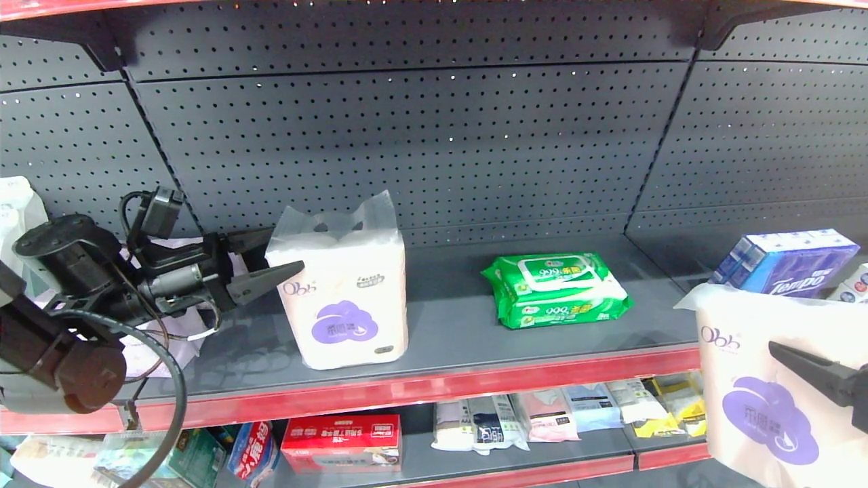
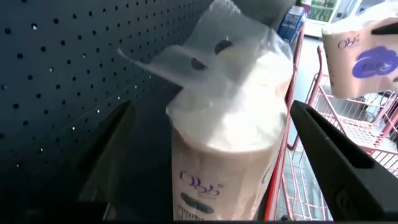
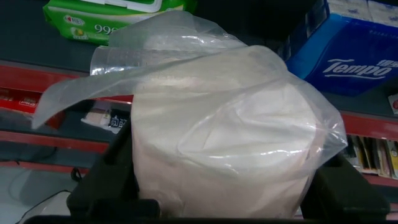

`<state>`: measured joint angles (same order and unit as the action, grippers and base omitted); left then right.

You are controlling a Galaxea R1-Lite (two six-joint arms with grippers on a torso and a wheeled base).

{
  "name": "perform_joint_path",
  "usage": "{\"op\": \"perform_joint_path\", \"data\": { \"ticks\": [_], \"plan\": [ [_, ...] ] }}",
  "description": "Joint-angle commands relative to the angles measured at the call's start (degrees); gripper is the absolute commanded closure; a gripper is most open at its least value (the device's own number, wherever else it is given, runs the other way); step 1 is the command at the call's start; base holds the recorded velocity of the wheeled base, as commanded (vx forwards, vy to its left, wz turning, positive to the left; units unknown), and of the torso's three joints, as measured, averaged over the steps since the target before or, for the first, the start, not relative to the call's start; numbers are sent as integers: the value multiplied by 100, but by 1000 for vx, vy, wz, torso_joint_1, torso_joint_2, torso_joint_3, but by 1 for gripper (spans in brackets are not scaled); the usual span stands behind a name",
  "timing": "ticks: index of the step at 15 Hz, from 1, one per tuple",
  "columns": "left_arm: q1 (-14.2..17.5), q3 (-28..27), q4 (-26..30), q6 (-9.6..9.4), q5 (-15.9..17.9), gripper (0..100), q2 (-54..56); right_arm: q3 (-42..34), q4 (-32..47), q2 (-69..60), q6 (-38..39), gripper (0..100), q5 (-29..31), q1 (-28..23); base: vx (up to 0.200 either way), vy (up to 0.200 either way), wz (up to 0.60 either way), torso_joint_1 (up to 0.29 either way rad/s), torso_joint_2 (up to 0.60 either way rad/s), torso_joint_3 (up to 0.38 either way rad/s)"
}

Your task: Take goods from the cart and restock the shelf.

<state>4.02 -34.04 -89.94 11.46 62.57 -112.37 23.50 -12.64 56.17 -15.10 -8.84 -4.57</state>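
Observation:
A white toilet paper pack [image 1: 346, 298] with a purple print stands upright on the dark shelf [image 1: 475, 339], near its red front edge. My left gripper [image 1: 285, 251] is open, its fingers spread on either side of that pack's upper part [image 2: 224, 130] with gaps showing. A second, matching toilet paper pack [image 1: 766, 400] hangs in front of the shelf at the right, and my right gripper [image 3: 224, 186] is shut on it. One dark finger [image 1: 814, 371] lies across its front. This held pack [image 2: 360, 53] also appears far off in the left wrist view.
A green wet-wipe pack [image 1: 559, 288] lies in the middle of the shelf. A blue tissue box [image 1: 793, 261] sits at the right end, white bags [image 1: 17, 210] at the left. Packaged goods fill the lower shelf [image 1: 542, 413]. A red wire cart [image 2: 360, 124] stands behind.

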Motion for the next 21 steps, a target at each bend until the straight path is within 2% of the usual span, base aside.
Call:
{"op": "perform_joint_path", "data": {
  "ticks": [1,6,8,14,16,17,20,21],
  "plan": [
    [90,-24,-6,58,0,0,189,14,-10,69,-1,100,-4,0,0,0,0,0,0,0],
    [485,-33,-6,58,-79,0,383,75,-45,227,-10,100,-21,26,0,0,0,0,0,0],
    [538,-33,-6,58,-246,0,444,75,-54,262,-28,100,-21,35,0,0,0,0,0,0],
    [600,-24,-6,-21,-1265,0,673,119,-54,254,-10,100,-21,35,0,0,0,0,0,0],
    [749,-33,-6,-109,-1406,0,673,146,-54,262,-1,100,-21,35,0,0,0,0,0,0],
    [793,-59,-6,-179,-1573,0,655,146,-54,262,7,100,-30,35,0,0,0,0,0,0],
    [784,-59,-6,-214,-2091,0,646,146,-54,245,7,100,-30,35,0,0,0,0,0,0],
    [775,-33,-6,-249,-2355,0,655,155,-54,254,7,100,-30,35,0,0,0,0,0,0]
  ]
}}
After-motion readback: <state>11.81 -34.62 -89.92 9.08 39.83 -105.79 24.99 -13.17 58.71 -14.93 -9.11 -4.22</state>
